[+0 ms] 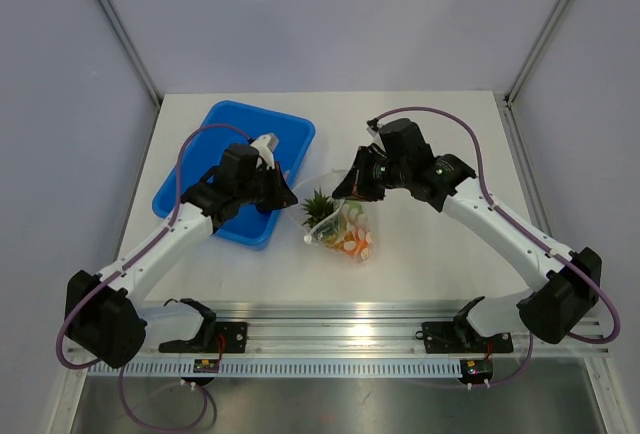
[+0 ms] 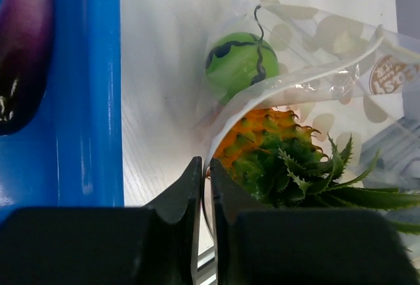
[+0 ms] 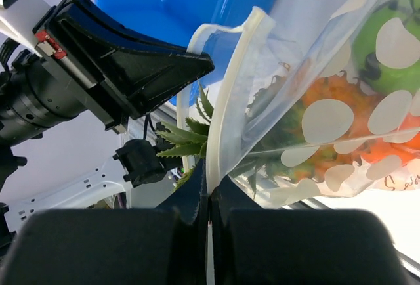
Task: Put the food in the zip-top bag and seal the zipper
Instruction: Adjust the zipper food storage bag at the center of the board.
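Top external blurs it; left gripper [image 2: 205,167], right gripper [image 3: 209,190] clench zip-top bag [image 3: 328,117] (pineapple [image 2: 262,134] half-veiled).

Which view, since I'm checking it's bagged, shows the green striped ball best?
Left wrist: the green ball sits upper centre, dark stripe sharp, behind the clear film of the zip-top bag. Right wrist catches it at the top right corner, cropped and dot-covered. Top external shows only a colourful blur.
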Tool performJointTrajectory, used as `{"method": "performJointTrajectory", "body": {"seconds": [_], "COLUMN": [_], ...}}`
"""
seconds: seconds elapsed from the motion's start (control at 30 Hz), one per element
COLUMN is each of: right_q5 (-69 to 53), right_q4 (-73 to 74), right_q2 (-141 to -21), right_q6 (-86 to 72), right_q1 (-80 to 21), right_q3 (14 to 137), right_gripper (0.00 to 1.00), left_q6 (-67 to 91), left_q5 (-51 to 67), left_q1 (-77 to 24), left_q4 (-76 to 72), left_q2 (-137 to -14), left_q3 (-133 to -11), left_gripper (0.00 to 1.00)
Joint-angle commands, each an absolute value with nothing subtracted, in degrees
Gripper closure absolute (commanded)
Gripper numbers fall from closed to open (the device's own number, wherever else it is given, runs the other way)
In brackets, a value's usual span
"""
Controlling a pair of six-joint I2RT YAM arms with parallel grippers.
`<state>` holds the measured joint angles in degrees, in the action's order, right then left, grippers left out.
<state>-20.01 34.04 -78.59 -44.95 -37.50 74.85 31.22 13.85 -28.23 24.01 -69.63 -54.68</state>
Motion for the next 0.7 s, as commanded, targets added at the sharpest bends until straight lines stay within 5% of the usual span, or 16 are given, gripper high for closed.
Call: {"method": "performJointTrajectory", "body": {"seconds": [0.0, 0.33, 0.5, 0.67], "right_q5": [-18.0, -3.9, -2.5, -1.8], "right_q4": [31.8, 47.7, 49.9, 49.0], "right_q2": [-76.7, -78.7, -72.3, -72.8], "right_q6": [-43.3, -33.7, -32.6, -32.2], "right_q1": [-37.9, -34.2, -34.2, -34.2], "right_q3": [75.5, 87.7, 92.8, 84.9], "right_gripper": [1.0, 1.0, 1.0, 1.0], "left_q6": [30.3, 28.2, 28.6, 27.5], "left_q5": [17.7, 20.6, 18.2, 16.3], "left_q1": [-28.4, -37.0, -36.9, -36.8], "left_q4": [24.8, 32.2, 30.2, 27.1], "left_q2": [-69.5, -73.0, -71.7, -78.1], "left_q3": [-58.6, -79.4, -81.3, -74.7], "left_gripper": [1.0, 1.0, 1.0, 1.0]}}
